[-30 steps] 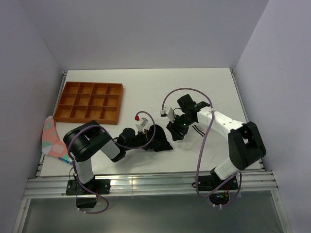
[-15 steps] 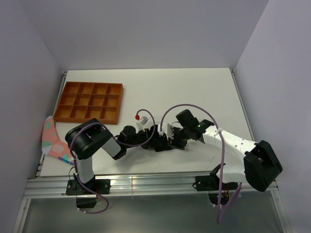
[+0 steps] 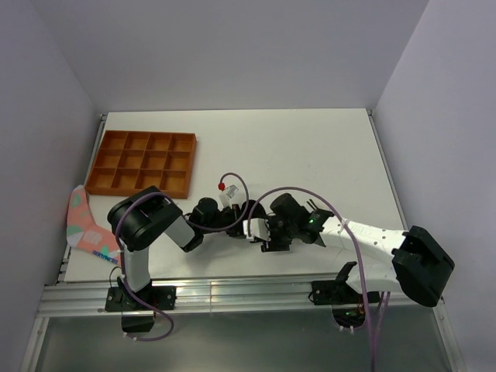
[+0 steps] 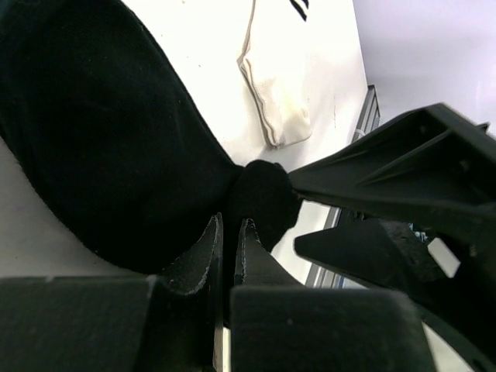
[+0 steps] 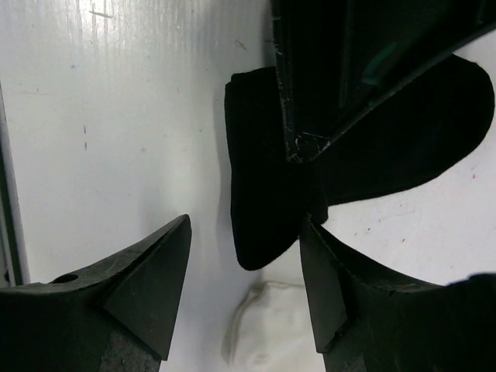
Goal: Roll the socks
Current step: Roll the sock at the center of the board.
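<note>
The black sock (image 4: 101, 132) lies flat on the table, its narrow end bunched at my left gripper (image 4: 230, 231), which is shut on that fabric. The white sock (image 4: 279, 85) lies just beyond it, black stripes at its far end. My right gripper (image 5: 246, 232) is open, its jaws on either side of the black sock's folded tip (image 5: 263, 178), above the white sock's toe (image 5: 271, 325). In the top view the two grippers meet at the table's near middle, left (image 3: 242, 221) and right (image 3: 262, 232), and hide most of both socks.
An orange compartment tray (image 3: 142, 163) stands at the back left. A pink fabric piece with teal patches (image 3: 81, 221) hangs over the left table edge. The table's near edge and metal rail (image 3: 232, 291) are close in front of the grippers.
My right arm swung left and nearer, bringing its open gripper from over the white sock to the black sock's end. My left gripper shifted slightly right, still holding the black sock.
</note>
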{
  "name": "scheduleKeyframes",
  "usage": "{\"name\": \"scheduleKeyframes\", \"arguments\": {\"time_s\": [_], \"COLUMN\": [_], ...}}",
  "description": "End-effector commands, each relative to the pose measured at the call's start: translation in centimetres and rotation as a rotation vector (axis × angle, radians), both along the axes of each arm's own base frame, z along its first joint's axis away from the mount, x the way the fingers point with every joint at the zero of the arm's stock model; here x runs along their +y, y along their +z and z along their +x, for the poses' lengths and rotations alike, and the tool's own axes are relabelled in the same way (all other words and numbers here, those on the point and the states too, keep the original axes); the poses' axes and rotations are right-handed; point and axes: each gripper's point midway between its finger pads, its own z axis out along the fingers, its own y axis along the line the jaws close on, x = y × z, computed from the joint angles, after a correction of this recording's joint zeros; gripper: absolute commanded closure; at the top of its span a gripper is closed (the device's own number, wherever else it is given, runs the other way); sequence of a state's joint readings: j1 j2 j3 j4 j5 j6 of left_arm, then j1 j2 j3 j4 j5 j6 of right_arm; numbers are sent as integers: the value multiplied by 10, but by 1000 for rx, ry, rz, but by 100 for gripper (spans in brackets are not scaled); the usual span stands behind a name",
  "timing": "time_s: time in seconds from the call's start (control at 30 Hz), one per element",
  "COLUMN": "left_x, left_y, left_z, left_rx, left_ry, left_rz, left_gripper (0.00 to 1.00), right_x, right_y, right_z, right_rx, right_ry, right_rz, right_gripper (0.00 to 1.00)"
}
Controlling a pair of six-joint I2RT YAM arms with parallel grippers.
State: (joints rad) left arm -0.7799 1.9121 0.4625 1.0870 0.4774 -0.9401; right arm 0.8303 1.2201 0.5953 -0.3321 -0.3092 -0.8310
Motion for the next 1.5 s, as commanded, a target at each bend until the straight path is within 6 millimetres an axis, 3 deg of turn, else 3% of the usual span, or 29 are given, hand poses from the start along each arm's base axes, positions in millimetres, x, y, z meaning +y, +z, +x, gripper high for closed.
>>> {"name": "scheduleKeyframes", "arguments": {"time_s": [0.0,0.7,0.83,0.97,1.1,1.47], "left_x": [57,62,63,64,63,65], "left_y": [-99,-101,-102,-103,-103,-106], "left_z": [-65,-70,-71,-71,-70,-70], "left_rx": [293,306,312,315,314,320], "left_ry": [-70,-103,-104,-102,-104,-107], "left_rz": [342,355,362,362,357,355], "left_gripper": [100,100,100,100,100,100], "right_x": [12,14,13,17,15,12], "right_y": [6,5,15,46,47,6], "right_z": [4,12,14,11,4,0], "right_rx": [-88,-283,-318,-335,-281,-251], "right_ry": [41,87,78,79,84,132], "right_rz": [41,78,102,160,139,38], "right_gripper": [35,37,38,38,38,37]}}
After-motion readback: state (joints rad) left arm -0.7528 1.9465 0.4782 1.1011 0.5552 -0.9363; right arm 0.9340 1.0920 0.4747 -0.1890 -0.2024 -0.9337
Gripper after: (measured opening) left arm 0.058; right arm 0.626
